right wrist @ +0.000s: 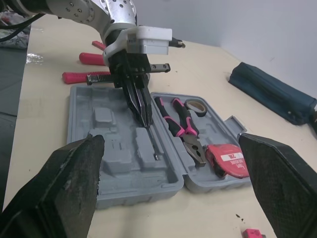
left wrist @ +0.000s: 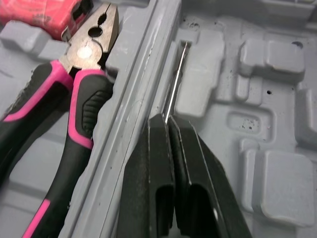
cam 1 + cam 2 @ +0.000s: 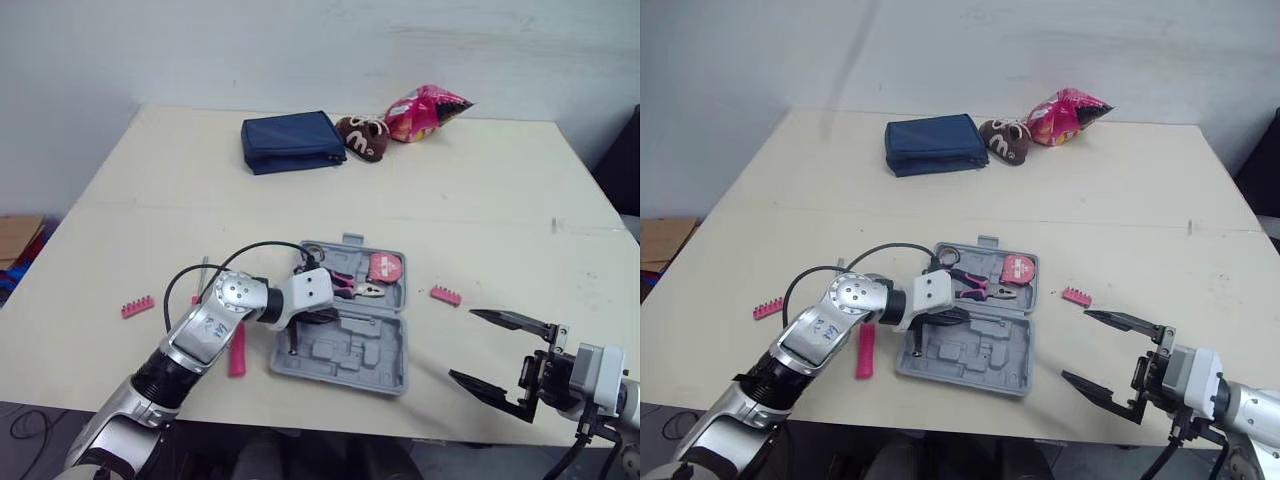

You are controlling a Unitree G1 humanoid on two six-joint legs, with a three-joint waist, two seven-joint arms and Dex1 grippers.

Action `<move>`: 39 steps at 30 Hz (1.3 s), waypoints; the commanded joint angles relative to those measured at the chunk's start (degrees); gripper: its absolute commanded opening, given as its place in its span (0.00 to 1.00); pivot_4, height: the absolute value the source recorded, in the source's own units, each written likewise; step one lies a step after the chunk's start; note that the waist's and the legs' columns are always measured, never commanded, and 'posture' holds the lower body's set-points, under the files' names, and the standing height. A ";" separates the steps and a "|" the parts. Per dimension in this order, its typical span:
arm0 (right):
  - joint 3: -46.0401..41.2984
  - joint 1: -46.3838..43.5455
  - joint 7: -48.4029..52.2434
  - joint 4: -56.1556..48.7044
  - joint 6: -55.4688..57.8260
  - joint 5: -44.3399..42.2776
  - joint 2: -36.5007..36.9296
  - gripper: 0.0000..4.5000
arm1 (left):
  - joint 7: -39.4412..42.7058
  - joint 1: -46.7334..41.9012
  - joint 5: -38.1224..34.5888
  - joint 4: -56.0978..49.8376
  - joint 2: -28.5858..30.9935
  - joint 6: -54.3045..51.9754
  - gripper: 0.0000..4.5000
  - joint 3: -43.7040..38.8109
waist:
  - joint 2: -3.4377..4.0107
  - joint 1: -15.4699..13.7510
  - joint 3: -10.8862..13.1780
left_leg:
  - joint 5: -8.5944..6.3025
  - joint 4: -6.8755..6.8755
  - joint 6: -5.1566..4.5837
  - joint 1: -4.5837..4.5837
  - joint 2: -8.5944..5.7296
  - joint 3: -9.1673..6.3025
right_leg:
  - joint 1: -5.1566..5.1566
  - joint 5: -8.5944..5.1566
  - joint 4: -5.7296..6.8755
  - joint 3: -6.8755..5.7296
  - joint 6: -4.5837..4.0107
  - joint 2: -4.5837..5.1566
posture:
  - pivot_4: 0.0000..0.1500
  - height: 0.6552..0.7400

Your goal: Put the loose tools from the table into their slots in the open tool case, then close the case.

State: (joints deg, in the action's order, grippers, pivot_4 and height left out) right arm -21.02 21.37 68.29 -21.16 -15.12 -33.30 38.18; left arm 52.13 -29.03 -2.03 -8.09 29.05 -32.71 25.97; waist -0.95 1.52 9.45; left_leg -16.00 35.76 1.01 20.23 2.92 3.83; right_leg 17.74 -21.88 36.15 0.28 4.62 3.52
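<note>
The grey tool case (image 3: pixel 345 355) lies open at the middle of the table's front. Pink-and-black pliers (image 3: pixel 355 288) and a red tape measure (image 3: pixel 383 267) sit in its far half. My left gripper (image 2: pixel 167 120) reaches into the near half, shut on a thin metal rod (image 2: pixel 176 82) whose tip lies in a narrow slot beside the hinge ridge. My right gripper (image 3: pixel 500 358) hovers open over the table's front right, apart from the case. A pink-handled tool (image 3: pixel 237 352) lies left of the case. Pink bit strips lie at the left (image 3: pixel 138 306) and right (image 3: pixel 445 295).
A blue pouch (image 3: pixel 292 141), a brown plush toy (image 3: pixel 362 137) and a pink snack bag (image 3: pixel 425 110) lie at the table's far edge. A thin metal tool (image 3: pixel 204 270) rests behind my left arm. A black cable loops over that arm.
</note>
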 commanded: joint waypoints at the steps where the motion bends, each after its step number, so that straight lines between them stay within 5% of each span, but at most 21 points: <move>1: -1.19 0.65 -1.44 -3.76 -0.12 -0.68 -0.07 1.00 | -0.81 3.16 3.53 7.01 0.22 -2.61 0.01 4.44 | 0.03 0.00 -0.32 | -0.02 -0.14 0.00 -0.15 0.02 -0.02 | -0.21 0.00 -0.19 -0.01 -0.01 0.00 | 1.00 1.00; 9: -2.75 1.62 -3.04 -6.15 1.33 -1.46 1.10 1.00 | 3.97 5.50 -7.72 1.20 -0.96 19.41 0.01 -9.97 | 0.09 -0.22 -0.15 | -0.06 -0.17 -0.06 0.01 0.04 -0.10 | 0.10 -0.05 -0.26 -0.12 -0.12 0.12 | 1.00 1.00; 14: -6.77 1.62 -1.06 -3.82 1.96 -3.48 3.51 1.00 | 9.15 11.59 -19.61 -5.12 3.71 24.25 0.01 -23.38 | 0.16 -0.01 0.00 | 0.10 0.12 0.24 1.13 0.08 -0.06 | 1.25 0.00 -0.23 -0.15 0.03 0.04 | 1.00 1.00; 17: -9.01 1.56 0.34 -1.52 1.95 -4.22 4.46 1.00 | 8.19 15.59 -24.41 -7.45 6.12 21.18 0.17 -30.45 | 0.24 -0.06 0.14 | 0.03 0.10 0.14 1.14 0.06 -0.06 | 1.22 -0.04 -0.30 -0.17 0.09 0.03 | 1.00 1.00; 26: -14.73 -2.00 9.12 18.23 -6.15 -1.46 6.72 1.00 | 6.34 32.65 -25.18 8.89 17.85 23.48 0.99 -60.89 | -0.03 0.43 0.98 | -0.18 0.12 -0.19 0.93 0.04 -0.05 | 1.13 0.00 -0.19 -0.14 0.06 0.10 | 1.00 1.00; 33: -16.82 -4.43 14.27 33.49 -12.49 -0.17 8.64 1.00 | 7.35 42.05 -24.32 29.78 24.56 27.67 0.99 -75.33 | -0.13 0.14 1.06 | -0.22 -0.25 -0.12 1.02 -0.01 0.02 | 1.44 -0.12 -0.29 -0.18 -0.20 0.34 | 1.00 1.00; 39: -18.88 -4.26 16.95 44.16 -16.86 0.43 10.33 1.00 | 5.34 46.36 -22.36 44.05 26.88 34.39 0.99 -79.46 | -0.15 0.15 1.07 | -0.20 -0.67 -0.10 1.12 -0.18 0.04 | 1.75 -0.24 -0.29 -0.28 -0.38 0.57 | 1.00 1.00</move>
State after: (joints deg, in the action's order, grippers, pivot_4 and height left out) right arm -37.02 16.45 83.82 19.66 -29.70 -32.73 47.17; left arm 58.79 15.77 -24.92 32.45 55.22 -1.26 -51.00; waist -1.10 1.67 10.52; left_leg -16.22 35.06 0.92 21.35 2.74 3.89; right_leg 19.50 -22.13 35.85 0.01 4.23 4.09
